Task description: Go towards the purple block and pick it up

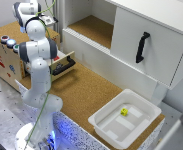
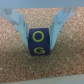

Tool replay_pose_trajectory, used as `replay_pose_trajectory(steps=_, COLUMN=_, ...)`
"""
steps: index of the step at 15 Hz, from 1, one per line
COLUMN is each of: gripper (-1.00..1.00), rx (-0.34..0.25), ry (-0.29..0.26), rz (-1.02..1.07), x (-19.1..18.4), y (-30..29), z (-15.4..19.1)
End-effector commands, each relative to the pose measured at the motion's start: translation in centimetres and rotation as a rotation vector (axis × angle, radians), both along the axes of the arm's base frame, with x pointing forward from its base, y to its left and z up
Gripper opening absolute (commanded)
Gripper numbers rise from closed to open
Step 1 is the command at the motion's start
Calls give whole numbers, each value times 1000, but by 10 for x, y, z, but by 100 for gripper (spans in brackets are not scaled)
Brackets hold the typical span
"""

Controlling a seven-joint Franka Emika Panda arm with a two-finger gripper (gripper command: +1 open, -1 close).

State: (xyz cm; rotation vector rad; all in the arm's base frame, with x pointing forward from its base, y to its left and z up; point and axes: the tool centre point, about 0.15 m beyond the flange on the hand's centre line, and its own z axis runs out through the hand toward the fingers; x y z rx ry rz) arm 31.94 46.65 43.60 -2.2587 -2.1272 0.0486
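In the wrist view the purple block (image 2: 40, 42), with yellow letters on its face, sits on a cork surface (image 2: 15, 60) directly between my two light-blue fingers (image 2: 21, 31). My gripper (image 2: 40, 44) has its jaws against the block's two sides, and the block still rests on the cork. In the exterior view my gripper (image 1: 49, 21) is down at the top of the wooden box (image 1: 6, 60) at the exterior view's left. The block itself is hidden there behind the arm.
The wooden box has coloured buttons (image 1: 10, 42) on top and an open drawer (image 1: 63, 65). A white cabinet (image 1: 141, 45) with a black handle stands at the back. A white tray (image 1: 126, 117) holding a small yellow object (image 1: 124, 111) sits at the cork table's front.
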Motion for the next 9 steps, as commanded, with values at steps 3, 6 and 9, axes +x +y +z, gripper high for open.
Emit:
replay_pose_trajectory(steps=3, gripper=-100, rx=18, ry=15, rz=-137, x=-2, y=-47, z=31)
replay_pose_trajectory(steps=6, gripper=-100, rx=16, ry=11, rz=-200, x=-11, y=-81, z=32)
replay_pose_trajectory(steps=9, gripper=-100, rx=-9, ry=45, rz=-256, x=-20, y=-112, z=13)
